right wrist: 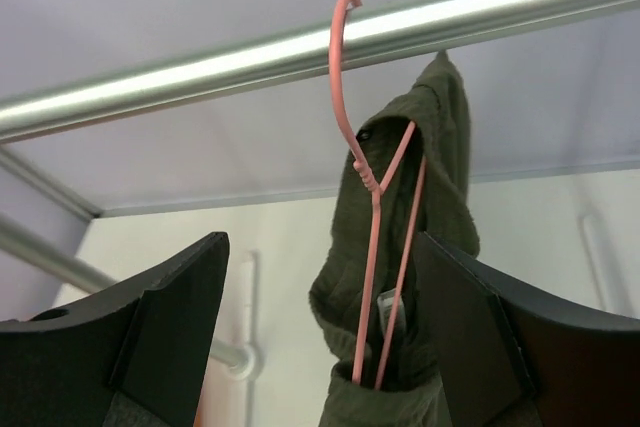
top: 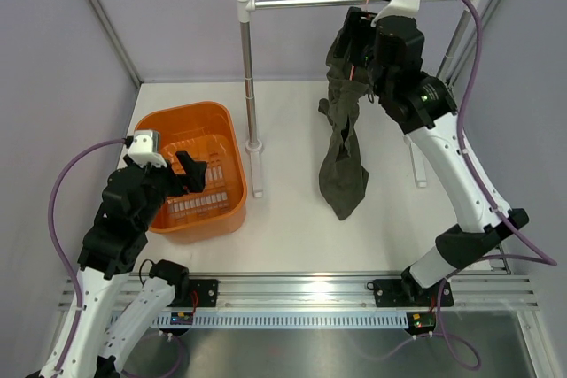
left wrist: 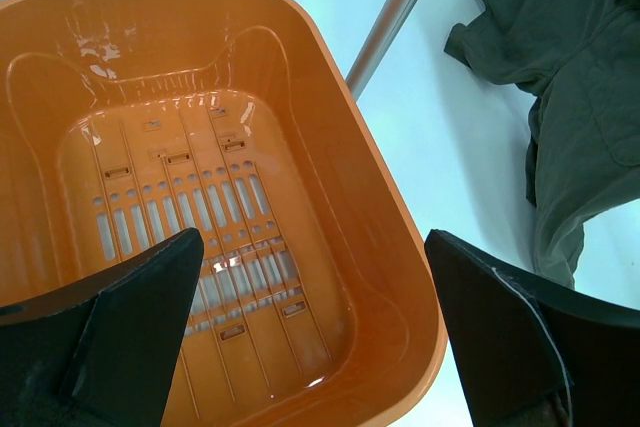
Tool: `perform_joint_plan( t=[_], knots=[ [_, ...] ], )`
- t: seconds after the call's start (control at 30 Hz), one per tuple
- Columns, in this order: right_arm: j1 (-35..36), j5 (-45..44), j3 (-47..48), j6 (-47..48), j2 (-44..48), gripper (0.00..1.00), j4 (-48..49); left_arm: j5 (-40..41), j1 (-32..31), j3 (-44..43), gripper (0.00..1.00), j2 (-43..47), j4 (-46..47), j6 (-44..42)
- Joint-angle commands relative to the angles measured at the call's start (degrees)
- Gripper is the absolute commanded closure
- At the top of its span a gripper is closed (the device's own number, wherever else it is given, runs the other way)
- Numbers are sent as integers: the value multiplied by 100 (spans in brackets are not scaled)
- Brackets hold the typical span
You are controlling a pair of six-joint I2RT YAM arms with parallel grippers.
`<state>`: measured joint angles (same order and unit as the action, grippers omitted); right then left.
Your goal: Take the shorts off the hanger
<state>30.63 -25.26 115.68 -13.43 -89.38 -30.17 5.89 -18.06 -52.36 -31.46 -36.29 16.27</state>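
Your right gripper (right wrist: 320, 239) sits spread wide at the hanger (right wrist: 334, 67) and shorts (right wrist: 445, 147) (left gripper (left wrist: 312, 237) also released, over the basket (left wrist: 60, 97)).

The setting is a robotics test cell in a laboratory. Plain pale walls (top: 53, 33) and bare metal corner struts (top: 102, 19) enclose a white desk (top: 292, 236). Behind the left hand (left wrist: 312, 242), at the near desk edge, a slotted aluminium mounting track (top: 301, 289) carries two robot arms (top: 124, 219). Purple cables (top: 55, 210) run along each arm. Above the right hand (right wrist: 318, 247), a silver rail (right wrist: 200, 72) spans white-capped posts.
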Motion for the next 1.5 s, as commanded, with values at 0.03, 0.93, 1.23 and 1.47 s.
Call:
perform_joint_plan(
  t=[0.03,0.93,1.23,1.47],
  knots=[
    [233,-1376,315,841,-395,17,204,-141,-13,15,1,61,325,-72],
    [-4,-2107,1484,1361,-1828,43,144,-79,-22,33,1,61,272,-80],
    [-189,-1825,1326,1088,-1793,51,117,-70,-22,24,1,26,254,-89],
    [-242,-1693,1563,1167,-1942,64,55,-44,-22,24,1,17,254,-89]
  ],
)
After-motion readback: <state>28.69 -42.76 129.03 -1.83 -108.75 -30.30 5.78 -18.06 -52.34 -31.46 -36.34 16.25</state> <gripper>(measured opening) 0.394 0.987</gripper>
